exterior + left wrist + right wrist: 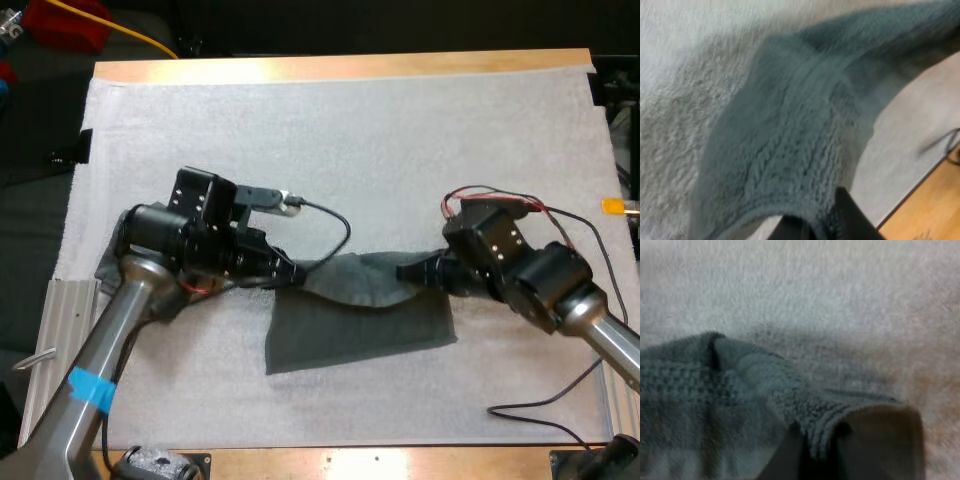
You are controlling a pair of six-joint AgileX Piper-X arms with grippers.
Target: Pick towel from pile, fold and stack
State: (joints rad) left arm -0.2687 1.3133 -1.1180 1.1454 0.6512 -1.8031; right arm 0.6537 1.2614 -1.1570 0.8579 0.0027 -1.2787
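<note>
towel (350,330): middle of mat (350,150), near half flat | your left jaws pinch its far-left corner, right jaws its far-right one | both hold the far edge up, probably to fold it over

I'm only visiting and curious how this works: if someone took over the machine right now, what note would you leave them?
Left gripper: shut on the towel at its left end.
Right gripper: shut on the towel at its right end.
Towel: far edge lifted between the two grippers, the rest lying flat on the white mat near its middle.
Dark cloth under the left arm at the mat's left edge, probably the pile.
Done: one towel picked and spread.
Left: fold it, then stack it.
</note>
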